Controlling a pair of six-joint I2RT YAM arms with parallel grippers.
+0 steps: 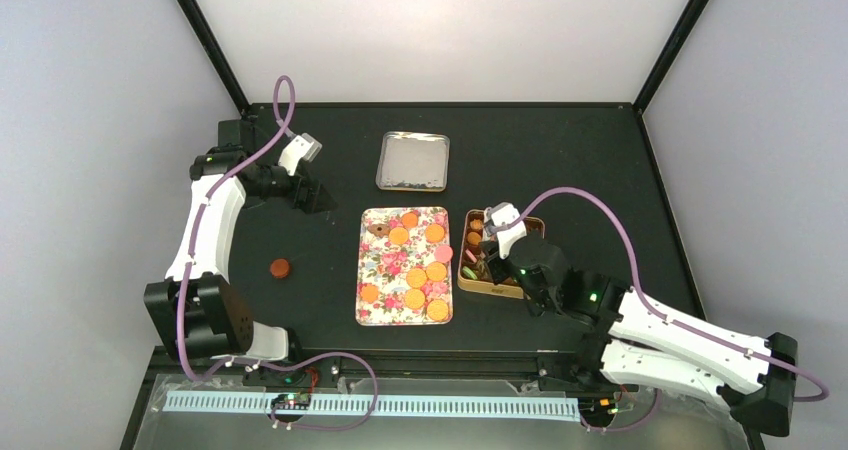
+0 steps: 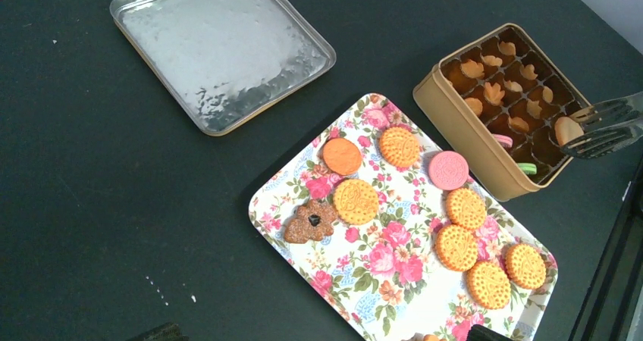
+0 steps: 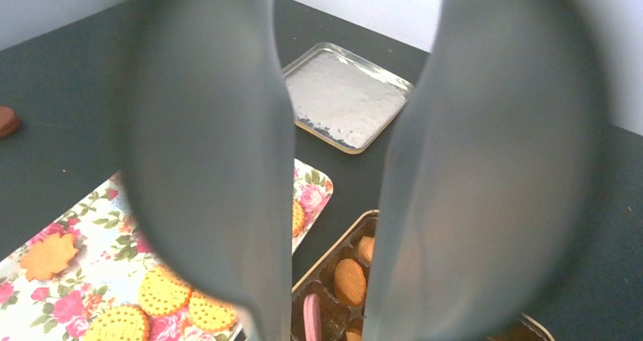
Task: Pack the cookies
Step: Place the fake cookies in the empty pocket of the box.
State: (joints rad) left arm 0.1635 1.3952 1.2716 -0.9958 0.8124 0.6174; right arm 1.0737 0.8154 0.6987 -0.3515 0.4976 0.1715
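On the black table (image 1: 600,170), a floral tray (image 1: 382,265) lies with its long axis running away from the arm bases, a silver lid (image 1: 412,160) beyond it and a brown tin (image 2: 474,140) just beside its right edge. The right end effector (image 1: 490,242) hangs over the tin's near end, its jaws open above the compartments with nothing between the fingertips. About ten cookies (image 2: 457,246) wait on the tray, directly to this end effector's left and nearer to it than to the other arm. The left end effector (image 1: 318,200), jaws spread wide and holding nothing, hovers left of the tray's far corner. One stray brown biscuit (image 1: 281,267) sits alone on the table, nearest the left arm.
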